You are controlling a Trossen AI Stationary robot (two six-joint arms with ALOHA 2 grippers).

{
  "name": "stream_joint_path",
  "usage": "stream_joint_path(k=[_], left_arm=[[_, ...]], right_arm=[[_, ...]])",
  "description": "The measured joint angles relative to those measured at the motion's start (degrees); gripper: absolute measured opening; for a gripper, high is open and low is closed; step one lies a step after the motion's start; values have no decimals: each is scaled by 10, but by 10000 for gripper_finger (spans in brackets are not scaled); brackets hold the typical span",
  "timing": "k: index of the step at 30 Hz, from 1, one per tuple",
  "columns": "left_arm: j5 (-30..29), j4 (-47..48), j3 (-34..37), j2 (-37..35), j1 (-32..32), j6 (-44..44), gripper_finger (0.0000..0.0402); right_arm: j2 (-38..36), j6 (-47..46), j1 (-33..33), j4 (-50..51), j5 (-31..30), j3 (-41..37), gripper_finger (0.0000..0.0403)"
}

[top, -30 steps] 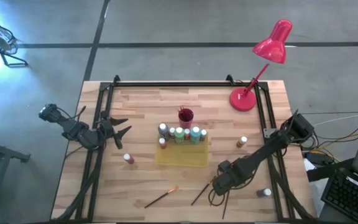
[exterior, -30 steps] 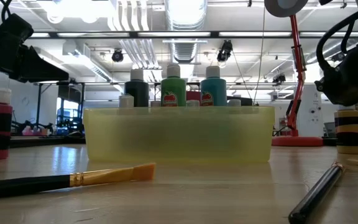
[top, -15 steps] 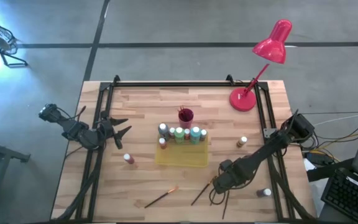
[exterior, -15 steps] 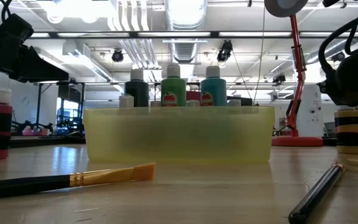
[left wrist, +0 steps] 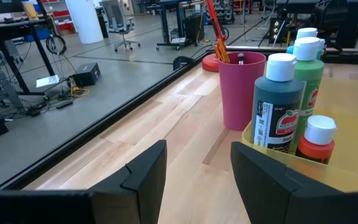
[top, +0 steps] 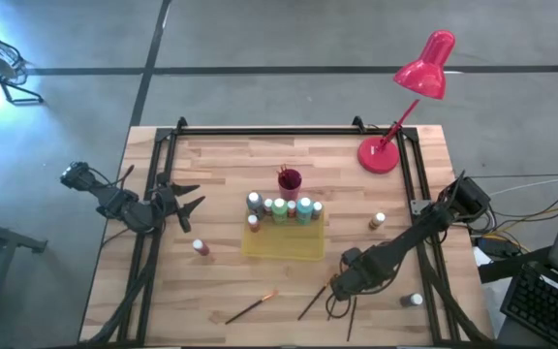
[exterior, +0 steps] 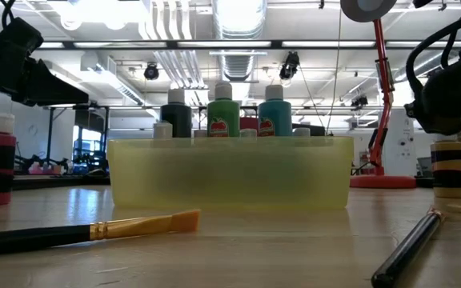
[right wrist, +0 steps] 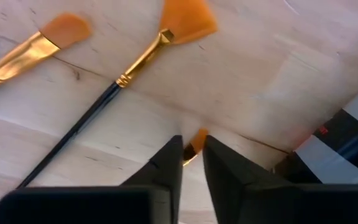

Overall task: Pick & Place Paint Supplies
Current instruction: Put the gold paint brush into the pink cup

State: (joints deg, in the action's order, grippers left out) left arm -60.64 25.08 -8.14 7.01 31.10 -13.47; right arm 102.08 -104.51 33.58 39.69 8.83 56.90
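Several paint bottles (top: 281, 207) stand in the far end of the yellow tray (top: 281, 246), and they also show in the left wrist view (left wrist: 294, 99). Single bottles stand on the table at the left (top: 201, 248), at the right (top: 378, 222) and near the front right (top: 413, 301). Thin brushes (top: 251, 307) lie near the front edge. My right gripper (top: 335, 291) is low over the right-hand brushes, its fingers nearly together around a brush tip (right wrist: 195, 144). My left gripper (top: 188, 204) is open and empty, left of the tray. My right gripper has a thin brush between its two fingers (right wrist: 166, 163), at the gold ferrule just behind the orange bristles (right wrist: 190, 152). The fingers come from above, pointing down at the table. Whether the brush is lifted off the wood, I cannot tell.
A magenta cup (top: 290, 180) with brushes stands just beyond the tray. A red desk lamp (top: 380, 153) stands at the far right. Two more brushes (right wrist: 135, 62) lie by my right gripper, and a striped bottle (right wrist: 344, 140) is close beside it.
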Motion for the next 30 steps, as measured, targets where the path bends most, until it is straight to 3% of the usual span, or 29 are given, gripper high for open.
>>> stream_joint_path(k=[5,12,17,21,25,30], left_arm=[[0,0,0,0,0,0,184],[0,0,0,0,0,0,184],[0,0,0,0,0,0,184],[0,0,0,0,0,0,184],[0,0,0,0,0,0,184],[0,-1,0,0,0,0,184]], right_arm=[[0,14,0,-2,-2,0,15],[-10,21,0,-1,0,-2,9],[-58,22,-3,6,-15,-3,8],[-114,18,-5,5,-78,-3,8],[-184,37,-8,-2,-184,3,8],[-253,150,-20,-75,-305,9,8]])
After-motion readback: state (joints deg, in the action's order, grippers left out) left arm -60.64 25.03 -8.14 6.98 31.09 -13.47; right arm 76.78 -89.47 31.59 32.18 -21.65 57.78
